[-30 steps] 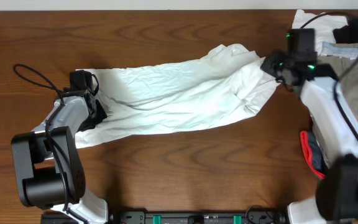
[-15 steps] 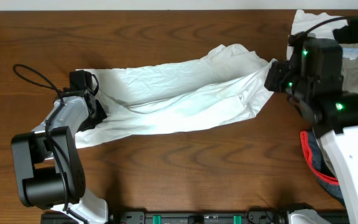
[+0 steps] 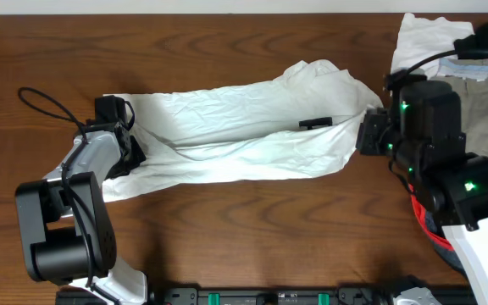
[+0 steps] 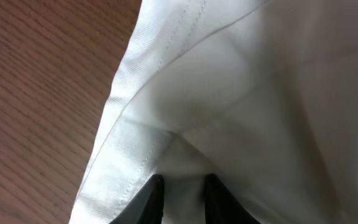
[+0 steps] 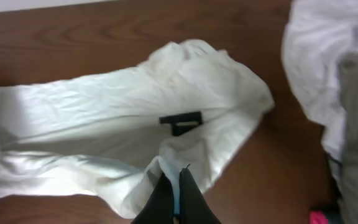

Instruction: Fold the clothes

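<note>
White garment (image 3: 227, 140): lies wrinkled on the wooden table (image 3: 227, 237), stretched in a long band from 9 o'clock to 3 o'clock, with a gripper at each end.
Step in hand: judged to be the spreading stage, the white garment still slack and pulled by the right arm only before any fold; no clean fold line shows yet.
Next move: likely calls for lifting or drawing one end over the other while pulling the thin cloth tight, so the loose bunch at the 3 o'clock end does not crumple under it.
Side pile: at the table's 2 o'clock corner, well apart from the left arm; a white piece (image 3: 420, 38) with khaki trousers (image 3: 485, 119) at its 4 o'clock, neither held.
Left gripper (image 4: 182, 199): at the garment's 9 o'clock end, fingers part open over a seamed fold of the white cloth, which fills its view toward 12 o'clock.
Right gripper (image 5: 176, 196): at the 3 o'clock end, fingers pressed together on the cloth's edge, the garment spreading away from it toward 9 o'clock.
Small dark label (image 3: 316, 124): on top of the cloth, near the right gripper at its 10 o'clock.
</note>
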`<state>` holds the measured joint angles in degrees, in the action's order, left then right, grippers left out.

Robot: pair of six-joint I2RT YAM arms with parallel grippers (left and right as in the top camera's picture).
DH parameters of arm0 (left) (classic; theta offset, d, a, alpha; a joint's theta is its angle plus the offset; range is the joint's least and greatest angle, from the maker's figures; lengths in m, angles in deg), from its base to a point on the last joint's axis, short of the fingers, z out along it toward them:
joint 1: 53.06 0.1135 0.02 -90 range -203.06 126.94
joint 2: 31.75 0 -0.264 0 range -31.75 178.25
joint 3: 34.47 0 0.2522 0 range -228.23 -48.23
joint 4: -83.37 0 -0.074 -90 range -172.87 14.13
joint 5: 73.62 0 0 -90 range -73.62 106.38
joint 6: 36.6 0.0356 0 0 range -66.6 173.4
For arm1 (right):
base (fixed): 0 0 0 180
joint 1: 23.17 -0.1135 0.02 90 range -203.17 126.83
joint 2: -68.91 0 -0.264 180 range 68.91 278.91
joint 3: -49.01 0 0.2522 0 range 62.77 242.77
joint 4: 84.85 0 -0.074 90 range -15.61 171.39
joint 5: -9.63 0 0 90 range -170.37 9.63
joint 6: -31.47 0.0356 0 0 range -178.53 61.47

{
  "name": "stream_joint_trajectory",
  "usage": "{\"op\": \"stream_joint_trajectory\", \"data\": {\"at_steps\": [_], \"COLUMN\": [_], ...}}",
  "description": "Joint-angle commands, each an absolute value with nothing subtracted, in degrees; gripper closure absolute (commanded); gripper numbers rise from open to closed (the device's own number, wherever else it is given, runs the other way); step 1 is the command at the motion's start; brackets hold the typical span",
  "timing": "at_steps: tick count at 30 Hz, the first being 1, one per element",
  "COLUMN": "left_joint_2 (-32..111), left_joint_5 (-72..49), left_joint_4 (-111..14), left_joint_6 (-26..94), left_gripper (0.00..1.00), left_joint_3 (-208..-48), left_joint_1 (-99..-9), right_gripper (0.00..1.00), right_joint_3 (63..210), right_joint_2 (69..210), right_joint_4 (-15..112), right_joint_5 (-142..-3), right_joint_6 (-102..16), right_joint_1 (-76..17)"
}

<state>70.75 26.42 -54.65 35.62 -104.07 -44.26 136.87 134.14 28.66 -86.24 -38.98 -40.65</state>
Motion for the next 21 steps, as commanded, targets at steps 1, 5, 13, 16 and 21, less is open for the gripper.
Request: {"op": "stream_joint_trajectory", "data": {"at_steps": [1, 5, 13, 16, 21], "left_joint_2": [73.9, 73.9, 73.9, 73.9, 73.9], "left_joint_5": [24.3, 24.3, 24.3, 24.3, 24.3], "left_joint_4": [-53.9, -53.9, -53.9, -53.8, -53.6], "left_joint_6": [35.7, 35.7, 35.7, 35.7, 35.7], "left_gripper": [0.76, 0.76, 0.76, 0.76, 0.76], "left_joint_3": [-101.9, -101.9, -101.9, -101.9, -101.9], "left_joint_1": [-44.1, -44.1, -44.1, -44.1, -44.1], "right_gripper": [0.99, 0.99, 0.99, 0.99, 0.99], "right_joint_3": [138.0, 138.1, 138.1, 138.1, 138.1], "right_joint_2": [132.7, 131.6, 131.6, 134.9, 140.3], "right_joint_4": [27.8, 27.8, 27.5, 28.1, 28.2], "right_joint_5": [-95.7, -101.0, -113.5, -109.7, -107.0], "right_joint_6": [-34.1, -30.8, -25.0, -26.3, -27.1], "right_joint_1": [-42.5, -44.5, -48.6, -48.8, -48.8]}}
